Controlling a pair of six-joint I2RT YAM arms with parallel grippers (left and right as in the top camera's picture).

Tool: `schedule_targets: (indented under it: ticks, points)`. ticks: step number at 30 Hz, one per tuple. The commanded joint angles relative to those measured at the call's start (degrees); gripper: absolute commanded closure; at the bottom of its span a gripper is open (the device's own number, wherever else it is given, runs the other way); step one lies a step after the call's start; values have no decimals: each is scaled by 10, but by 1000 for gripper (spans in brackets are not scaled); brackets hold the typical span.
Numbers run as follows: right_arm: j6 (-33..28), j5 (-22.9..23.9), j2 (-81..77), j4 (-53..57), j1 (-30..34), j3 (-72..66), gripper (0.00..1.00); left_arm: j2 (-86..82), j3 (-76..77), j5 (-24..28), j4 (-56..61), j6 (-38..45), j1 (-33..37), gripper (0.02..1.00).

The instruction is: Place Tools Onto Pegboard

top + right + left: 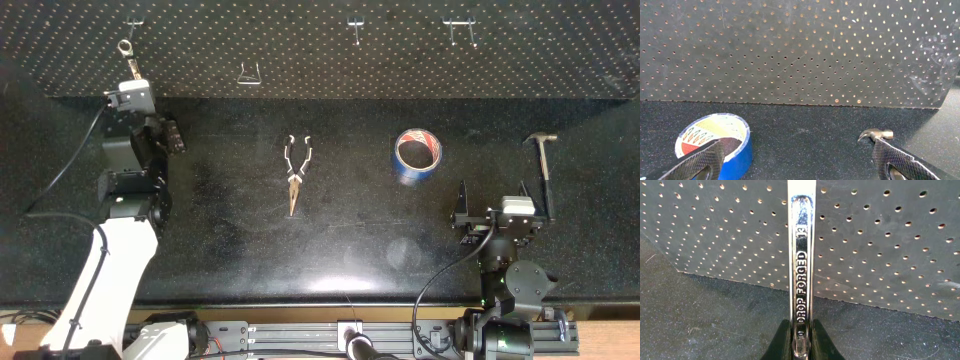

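Steel wrench (pixel 801 230), stamped lettering (pixel 801 287), in left end effector (pixel 801 332)

Robot lab bench, dressed as a workshop corner. Perforated pegboard (pixel 320 50) w/ metal hooks (pixel 459 30) stands along the far edge of a black matte worktop (pixel 230 230). Hand tools about: wrench (pixel 129 60), pliers (pixel 296 172), tape roll (pixel 417 155), hammer (pixel 543 160). Left arm (pixel 130 170) & right arm (pixel 510 270) stand at near edge, by a metal rail (pixel 290 335).
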State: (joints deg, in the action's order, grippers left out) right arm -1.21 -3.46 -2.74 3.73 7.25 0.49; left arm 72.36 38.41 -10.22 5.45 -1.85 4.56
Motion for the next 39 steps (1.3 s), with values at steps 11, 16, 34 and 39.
schedule_targets:
  ticks: [11,16,34,39]
  points:
    - [-6,3,3,1,2,-2,25,97,62,-9,10,-29,16,290]
    - [-6,3,3,1,2,-2,25,-48,63,54,-242,-119,-19,88]
    - [-6,3,3,1,2,-2,27,470,588,119,-756,-246,-311,23]
    - [-6,3,3,1,2,-2,25,496,588,93,-735,-175,-312,18]
